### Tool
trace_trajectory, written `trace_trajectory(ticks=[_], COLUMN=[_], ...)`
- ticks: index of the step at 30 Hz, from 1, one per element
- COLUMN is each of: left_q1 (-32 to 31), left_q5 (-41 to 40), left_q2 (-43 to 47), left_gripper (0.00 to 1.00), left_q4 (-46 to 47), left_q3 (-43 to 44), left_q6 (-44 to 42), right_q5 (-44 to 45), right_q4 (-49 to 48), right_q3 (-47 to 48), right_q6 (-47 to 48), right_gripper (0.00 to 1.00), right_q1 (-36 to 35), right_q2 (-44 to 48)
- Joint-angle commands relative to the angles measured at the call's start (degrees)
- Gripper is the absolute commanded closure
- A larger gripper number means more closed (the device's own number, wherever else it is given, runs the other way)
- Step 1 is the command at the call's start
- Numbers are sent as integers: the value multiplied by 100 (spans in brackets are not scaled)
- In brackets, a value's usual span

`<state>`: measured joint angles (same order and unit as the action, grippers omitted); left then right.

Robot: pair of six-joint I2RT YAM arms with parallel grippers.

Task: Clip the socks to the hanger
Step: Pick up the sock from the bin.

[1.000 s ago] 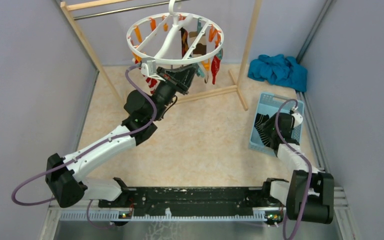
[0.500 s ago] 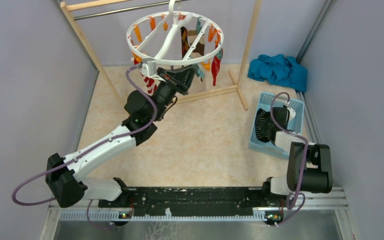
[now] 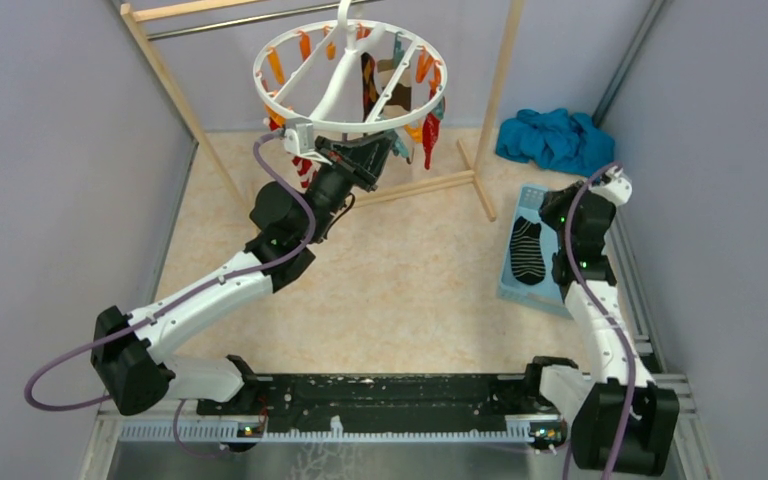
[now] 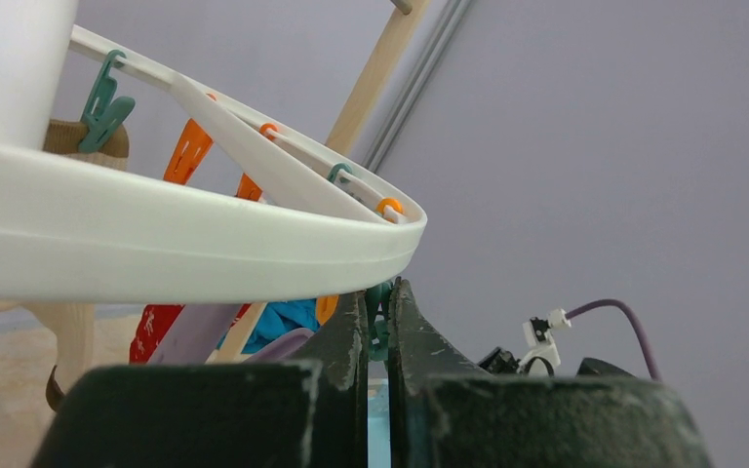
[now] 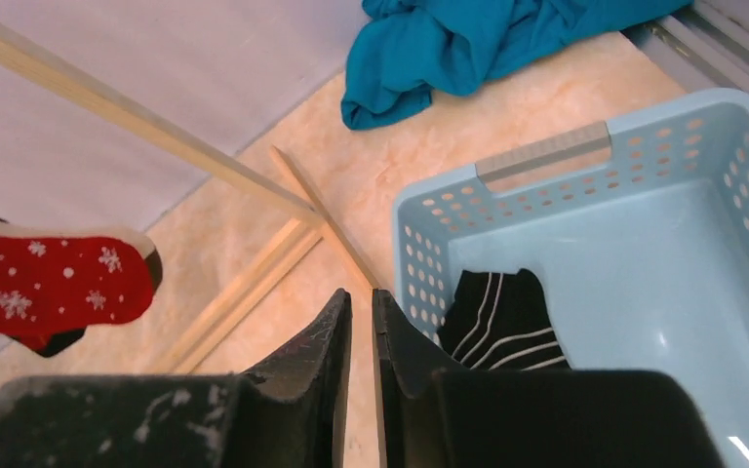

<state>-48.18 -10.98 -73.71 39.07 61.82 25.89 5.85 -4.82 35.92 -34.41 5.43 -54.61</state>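
Hanger [image 3: 332, 92] hangs level from rack [image 3: 496, 95], far centre, hook up. Left gripper [image 4: 377, 292] under near rim, fingers pinched on teal clip [image 4: 378, 327]. Red sock [image 3: 430, 135] dangles lengthwise down. Black striped sock [image 3: 527, 250] flat in basket [image 3: 518, 292], long axis near-to-far. Right gripper [image 5: 359, 297] above basket, fingers together, empty. Blue cloth [image 3: 555, 140] beyond.

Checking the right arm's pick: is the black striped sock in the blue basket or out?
In. The black striped sock lies on the floor of the blue basket; the right gripper is shut with nothing between its fingers.
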Motion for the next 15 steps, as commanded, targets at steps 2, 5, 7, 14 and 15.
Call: trace_trajectory(ticks=[2, 5, 7, 14, 15], left_q1=[-23, -16, -18, -8, -7], left_q5=[173, 157, 113, 61, 65], left_q2=[-57, -21, 31, 74, 73], left_gripper=[100, 100, 100, 100, 100], left_q4=[128, 76, 66, 44, 40], left_q3=[-43, -45, -76, -100, -100], left_q6=[21, -7, -50, -143, -145], right_q5=[-63, 323, 416, 479, 506], right_q4=[193, 183, 179, -77, -100], right_q3=[562, 682, 770, 839, 845], right_q6=[144, -38, -69, -135, -131], right_gripper=[60, 47, 46, 45, 45], right_q1=[18, 26, 49, 55, 55], right_q2=[-1147, -1639, -1979, -3186, -3326])
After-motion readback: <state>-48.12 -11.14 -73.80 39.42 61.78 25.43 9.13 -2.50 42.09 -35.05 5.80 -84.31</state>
